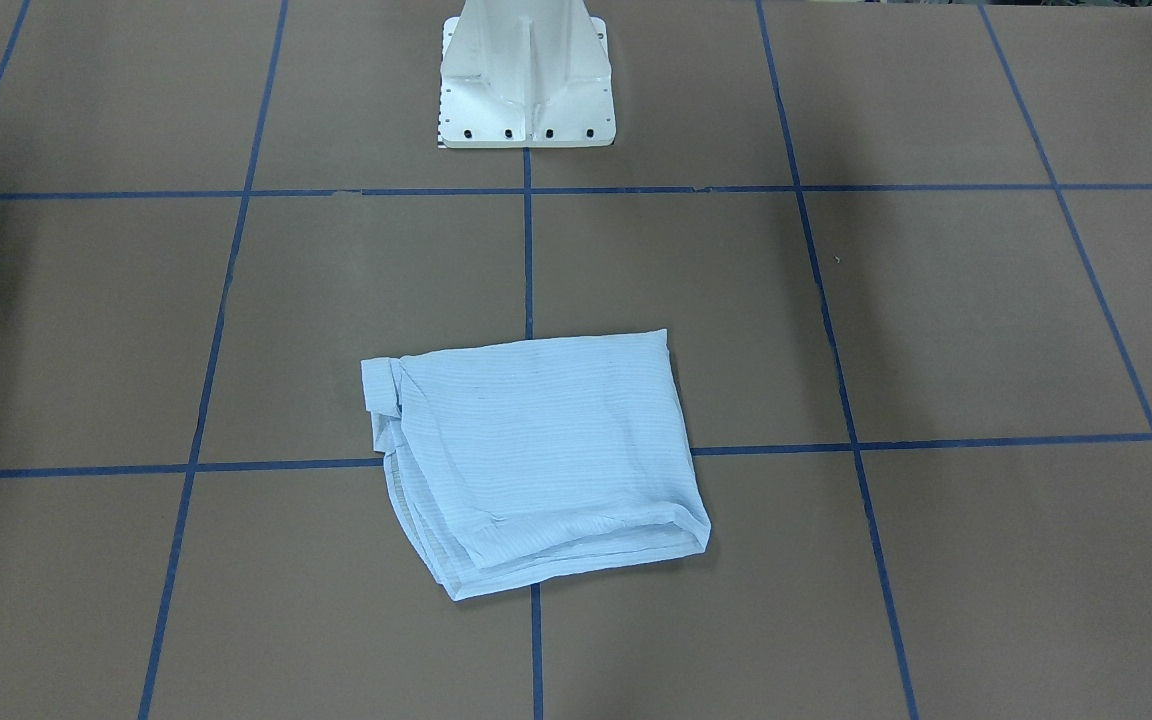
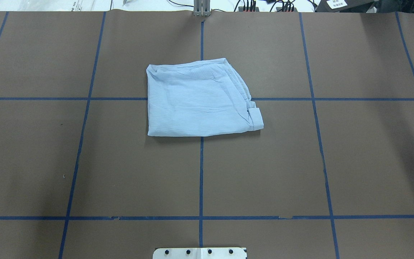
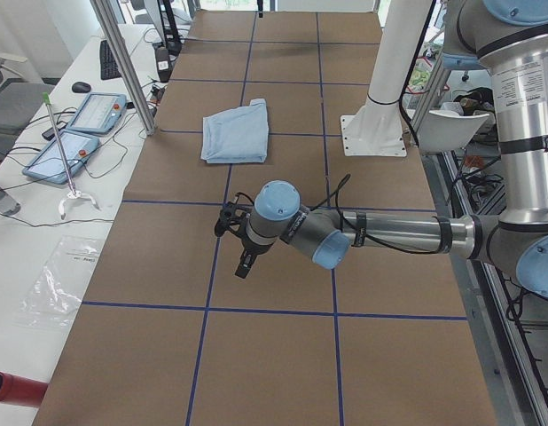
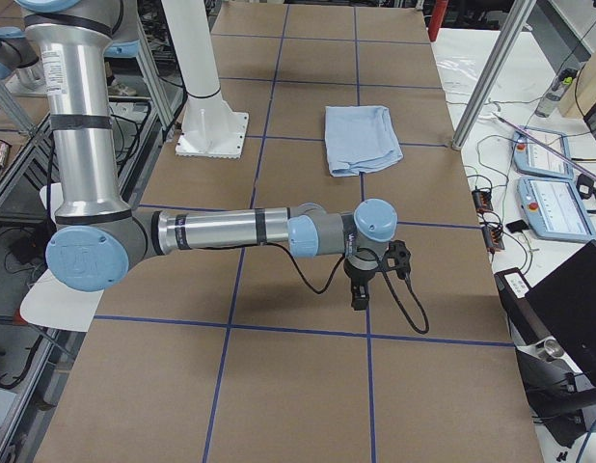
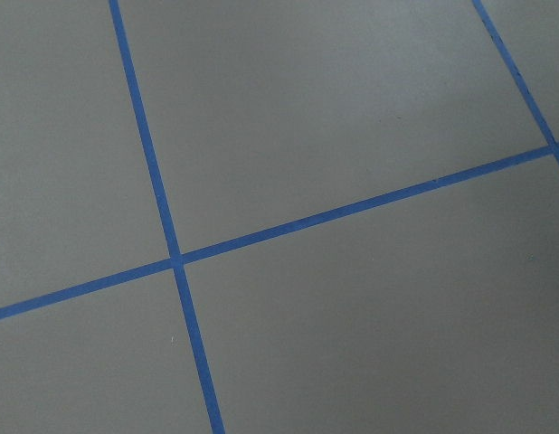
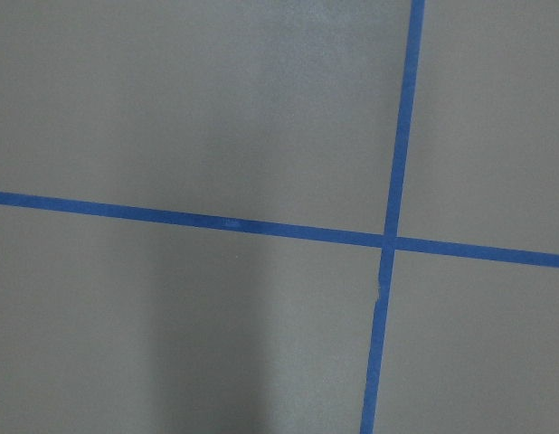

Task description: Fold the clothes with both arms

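Note:
The clothes are one pale-blue striped shirt, folded into a rough rectangle and lying flat on the brown table beyond its centre; it also shows in the front-facing view. No gripper touches it. My left gripper hangs over bare table far to the shirt's left. My right gripper hangs over bare table far to the shirt's right. I cannot tell whether either is open or shut. Both wrist views show only table and tape, with no fingers.
Blue tape lines divide the brown table into squares. The white pedestal base stands behind the shirt on the robot's side. Tablets and cables lie on a side bench; aluminium posts stand at the table's far edge.

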